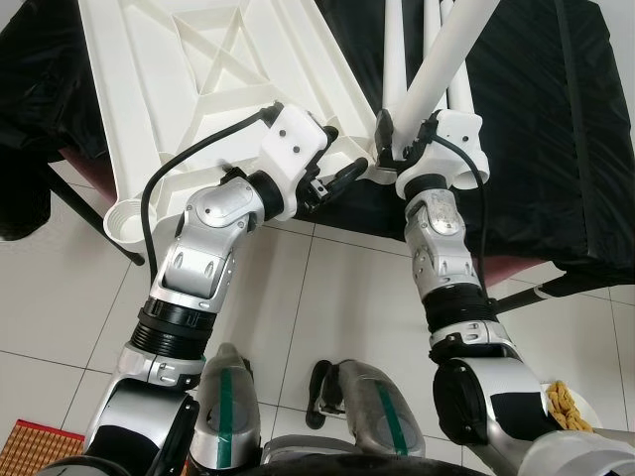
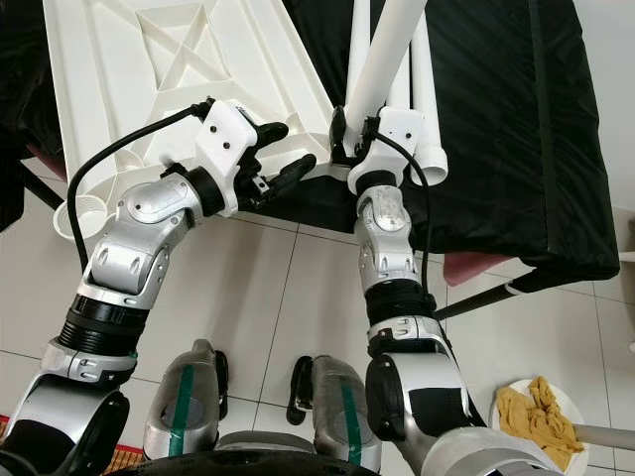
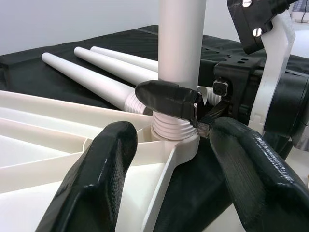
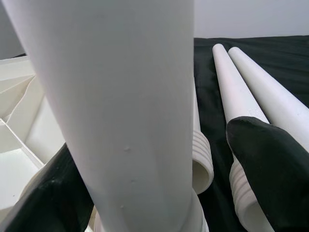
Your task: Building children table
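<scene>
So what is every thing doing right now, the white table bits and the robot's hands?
White plastic tabletop: upside down on the black cloth.
Upright white plastic leg: threaded end in the corner socket, held by the right gripper.
Spare white legs: lying loose.
Left gripper: open, near the socket.

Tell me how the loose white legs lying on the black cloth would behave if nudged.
The loose legs are smooth round tubes lying flat on the black cloth, so they would probably roll sideways. They look hollow at the threaded ends, so likely light and stiff. Their glossy plastic may slip in a pincer.
</scene>
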{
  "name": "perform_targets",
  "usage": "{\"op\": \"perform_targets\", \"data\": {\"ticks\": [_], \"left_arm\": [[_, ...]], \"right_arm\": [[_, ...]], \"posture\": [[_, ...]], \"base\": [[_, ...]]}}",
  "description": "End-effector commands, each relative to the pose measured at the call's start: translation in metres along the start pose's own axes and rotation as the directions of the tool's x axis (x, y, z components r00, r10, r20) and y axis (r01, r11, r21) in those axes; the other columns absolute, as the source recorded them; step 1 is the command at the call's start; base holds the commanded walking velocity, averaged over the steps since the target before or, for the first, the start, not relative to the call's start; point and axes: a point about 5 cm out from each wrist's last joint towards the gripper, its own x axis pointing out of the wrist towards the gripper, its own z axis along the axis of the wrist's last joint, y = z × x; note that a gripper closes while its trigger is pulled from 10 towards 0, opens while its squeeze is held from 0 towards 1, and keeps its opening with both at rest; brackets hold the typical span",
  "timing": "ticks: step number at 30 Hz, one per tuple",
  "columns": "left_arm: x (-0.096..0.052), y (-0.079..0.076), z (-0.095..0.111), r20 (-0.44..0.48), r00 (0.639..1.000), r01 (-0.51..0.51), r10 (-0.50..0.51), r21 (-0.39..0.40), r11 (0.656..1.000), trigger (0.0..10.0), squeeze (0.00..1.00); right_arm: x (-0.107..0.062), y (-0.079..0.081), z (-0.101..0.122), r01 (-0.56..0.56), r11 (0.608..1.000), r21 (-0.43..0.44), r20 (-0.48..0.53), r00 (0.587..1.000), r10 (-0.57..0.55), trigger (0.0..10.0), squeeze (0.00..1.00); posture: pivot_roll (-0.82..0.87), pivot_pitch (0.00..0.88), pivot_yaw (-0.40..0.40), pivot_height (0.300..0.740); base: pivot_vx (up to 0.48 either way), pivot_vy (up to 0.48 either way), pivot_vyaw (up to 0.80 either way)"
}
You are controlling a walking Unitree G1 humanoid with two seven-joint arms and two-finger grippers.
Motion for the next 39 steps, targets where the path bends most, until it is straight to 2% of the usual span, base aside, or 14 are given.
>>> {"op": "perform_targets", "data": {"ticks": [1,2,3,4,17,20,26,28,29,30,31,35,37,39], "left_arm": [[0.000,0.001,-0.003,0.001,0.999,-0.053,0.053,-0.016,0.998,10.0,0.00],[0.000,0.001,-0.004,-0.005,0.998,-0.058,0.057,-0.014,0.998,10.0,0.00],[-0.001,0.000,-0.005,-0.009,0.998,-0.058,0.058,-0.013,0.998,10.0,0.00],[-0.001,-0.001,-0.005,-0.007,0.999,-0.053,0.053,-0.021,0.998,10.0,0.00],[-0.001,-0.003,-0.006,-0.009,0.998,-0.055,0.054,-0.027,0.998,10.0,0.00],[-0.002,-0.002,-0.005,-0.008,0.999,-0.053,0.053,-0.027,0.998,10.0,0.00],[-0.001,-0.001,-0.005,-0.007,0.999,-0.050,0.050,-0.024,0.998,10.0,0.00],[-0.001,-0.001,-0.005,-0.007,0.999,-0.050,0.050,-0.024,0.998,10.0,0.00],[0.000,-0.002,-0.004,-0.004,0.999,-0.048,0.048,-0.025,0.999,10.0,0.00],[0.000,-0.002,-0.004,-0.004,0.999,-0.048,0.048,-0.025,0.999,10.0,0.00],[0.001,-0.002,-0.004,-0.002,0.999,-0.047,0.047,-0.026,0.999,10.0,0.00],[0.001,-0.002,-0.003,-0.001,0.999,-0.047,0.047,-0.026,0.999,10.0,0.00],[0.001,-0.001,-0.003,0.000,0.999,-0.045,0.045,-0.026,0.999,10.0,0.00],[0.001,-0.001,-0.003,0.000,0.999,-0.045,0.045,-0.026,0.999,10.0,0.00]], "right_arm": [[-0.003,-0.007,-0.002,-0.001,1.000,-0.009,-0.012,1.000,0.001,10.0,1.00],[-0.004,-0.007,-0.002,-0.015,1.000,-0.002,-0.016,1.000,0.015,10.0,0.89],[-0.004,-0.008,-0.002,-0.036,0.999,-0.004,-0.017,0.999,0.036,10.0,0.57],[-0.005,-0.008,-0.001,-0.062,0.998,-0.009,-0.015,0.998,0.062,10.0,0.00],[-0.003,-0.023,0.011,-0.261,0.965,0.005,0.006,0.965,0.261,10.0,0.00],[0.005,-0.034,0.022,-0.391,0.919,-0.045,0.002,0.920,0.391,10.0,0.00],[0.010,-0.038,0.025,-0.480,0.875,-0.059,-0.023,0.877,0.479,10.0,0.00],[0.010,-0.038,0.025,-0.480,0.875,-0.059,-0.023,0.877,0.479,10.0,0.00],[0.014,-0.039,0.025,-0.536,0.841,-0.072,-0.056,0.844,0.533,10.0,0.00],[0.014,-0.039,0.025,-0.536,0.841,-0.072,-0.056,0.844,0.533,10.0,0.00],[0.014,-0.038,0.023,-0.573,0.817,-0.072,-0.081,0.819,0.567,10.0,0.00],[0.014,-0.037,0.022,-0.597,0.800,-0.067,-0.096,0.801,0.590,10.0,0.00],[0.015,-0.033,0.019,-0.646,0.761,-0.055,-0.122,0.761,0.637,10.0,0.00],[0.015,-0.033,0.019,-0.646,0.761,-0.055,-0.122,0.761,0.637,10.0,0.00]], "posture": [[0.07,0.037,-0.087,0.740],[0.07,0.029,-0.087,0.740],[0.06,0.035,-0.087,0.740],[0.06,0.034,-0.088,0.740],[0.06,0.046,-0.084,0.740],[0.06,0.042,-0.077,0.740],[0.05,0.040,-0.070,0.740],[0.05,0.040,-0.070,0.740],[0.05,0.039,-0.068,0.740],[0.05,0.039,-0.068,0.740],[0.05,0.039,-0.067,0.740],[0.05,0.038,-0.065,0.740],[0.06,0.037,-0.061,0.740],[0.06,0.037,-0.061,0.740]], "base": [[0.000,0.000,0.00],[0.000,0.000,0.00],[0.000,0.000,0.00],[0.000,0.000,0.00],[0.000,0.000,0.00],[0.000,0.000,0.00],[0.000,0.000,0.00],[0.000,0.000,0.00],[0.000,0.000,0.00],[0.000,0.000,0.00],[0.000,0.000,0.00],[0.000,0.000,0.00],[0.000,0.000,0.00],[0.000,0.000,0.00]]}}
